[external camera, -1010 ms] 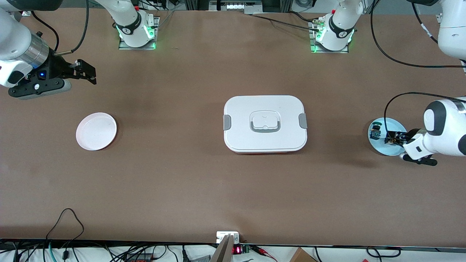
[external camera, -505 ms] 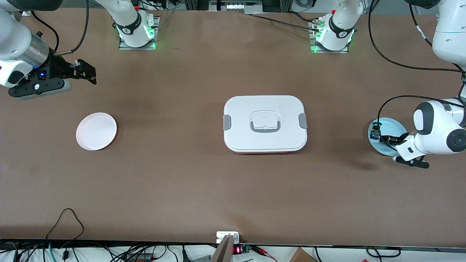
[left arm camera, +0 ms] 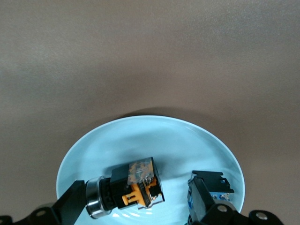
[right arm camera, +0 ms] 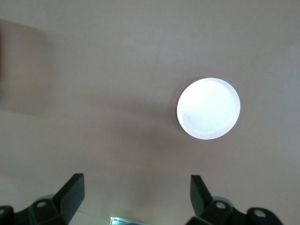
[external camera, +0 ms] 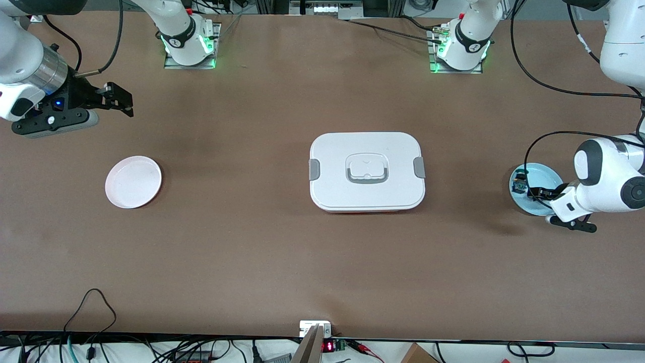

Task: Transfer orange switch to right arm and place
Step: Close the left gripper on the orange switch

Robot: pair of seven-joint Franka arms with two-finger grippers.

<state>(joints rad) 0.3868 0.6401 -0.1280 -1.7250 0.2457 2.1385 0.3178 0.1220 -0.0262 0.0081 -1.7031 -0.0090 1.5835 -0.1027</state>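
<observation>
The orange switch [left arm camera: 133, 186] lies on its side on the light-blue plate [left arm camera: 154, 136], black with an orange clip and a silver ring end. My left gripper [left arm camera: 136, 199] is low over this plate and open, with one finger on each side of the switch. One finger is close by the silver ring and the other stands apart from the switch. In the front view the left gripper [external camera: 537, 193] covers the switch on the plate [external camera: 549, 174]. My right gripper [external camera: 119, 101], all black, is open and empty in the air over the table at the right arm's end, where that arm waits.
A black-and-teal component [left arm camera: 212, 186] lies on the same blue plate beside one left finger. A white plate [external camera: 133, 181] sits empty toward the right arm's end and also shows in the right wrist view [right arm camera: 208, 108]. A white lidded box [external camera: 367, 171] stands mid-table.
My left gripper has shifted a little across the blue plate toward the table's middle, then held about still. The right arm has not moved.
</observation>
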